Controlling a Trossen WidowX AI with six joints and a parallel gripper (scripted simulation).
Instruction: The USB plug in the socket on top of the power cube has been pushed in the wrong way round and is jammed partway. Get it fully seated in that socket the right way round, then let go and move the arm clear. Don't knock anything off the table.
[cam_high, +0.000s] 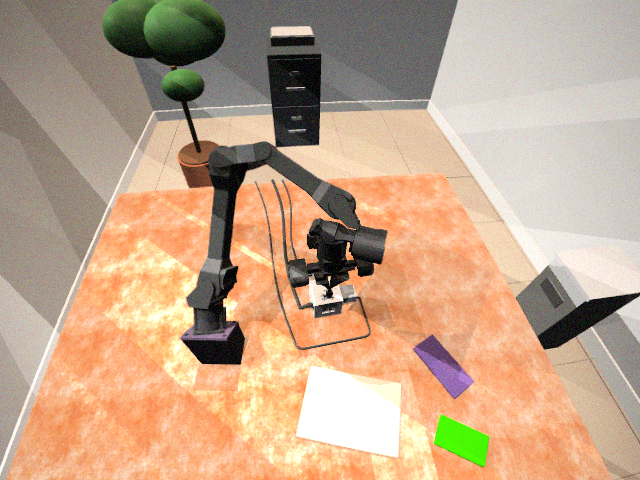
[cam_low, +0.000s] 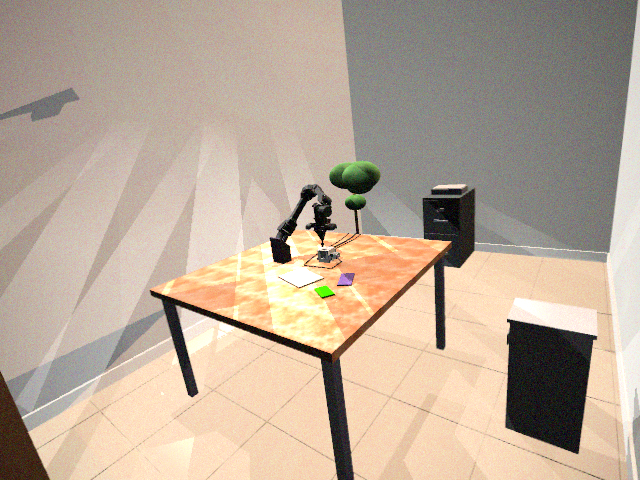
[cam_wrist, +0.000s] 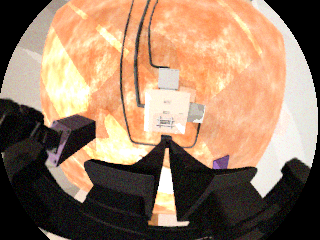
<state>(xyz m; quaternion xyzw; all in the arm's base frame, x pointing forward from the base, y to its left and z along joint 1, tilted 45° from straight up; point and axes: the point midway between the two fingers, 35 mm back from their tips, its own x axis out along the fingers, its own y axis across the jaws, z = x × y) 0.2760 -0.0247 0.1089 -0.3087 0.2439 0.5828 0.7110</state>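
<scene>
The power cube (cam_high: 317, 298) (cam_low: 325, 254) (cam_wrist: 181, 122) is a small white block on the table, with small slots and markings on its top. My gripper (cam_high: 329, 287) (cam_low: 322, 242) (cam_wrist: 167, 143) points down and is shut on the small black USB plug (cam_high: 328, 293) (cam_wrist: 166, 137), just above the cube. In the wrist view the plug shows at the fingertips, near the cube's lower edge. Its underside and which way round it faces are hidden. The cube's top markings show beyond the fingertips, and the plug appears out of the socket.
Grey plugs (cam_wrist: 168, 78) (cam_wrist: 196, 113) stick out from two cube sides. Dark cables (cam_high: 299, 347) (cam_wrist: 123, 85) loop around the cube and run back. A white sheet (cam_high: 351, 410), a purple slab (cam_high: 443, 365) and a green slab (cam_high: 461, 440) lie toward the front.
</scene>
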